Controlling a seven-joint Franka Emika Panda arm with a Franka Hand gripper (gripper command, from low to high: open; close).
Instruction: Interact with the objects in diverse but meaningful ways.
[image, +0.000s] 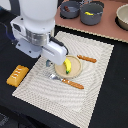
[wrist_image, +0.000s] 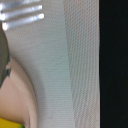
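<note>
The exterior view showed the white Franka arm (image: 37, 30) bent low over a pale woven placemat (image: 95, 65) on a dark table (image: 110, 107). A round tan plate (image: 75, 70) sat near the mat's middle with a yellow toy banana (image: 67, 66) lying on it. The arm's wrist covered part of the gripper itself, so I could not tell whether its fingers were apart or together. An orange-handled knife (image: 87, 59) lay just beside the plate toward the exterior view's right, and an orange-handled fork (image: 67, 81) lay just below the plate. An orange ridged bread slab (image: 17, 75) rested off the mat at the exterior view's left. Farther back, on a tan surface, stood two small grey two-handled pots (image: 70, 9), one (image: 91, 13) holding something yellow that was too small to identify.

The wrist view added only a close, blurred look: the mat's weave (wrist_image: 75, 65), the plate's curved tan rim (wrist_image: 22, 95), a sliver of the banana (wrist_image: 10, 123), shiny metal streaks (wrist_image: 22, 15) and the dark table (wrist_image: 115, 65). A dark fingertip could be made out at the left edge there.
</note>
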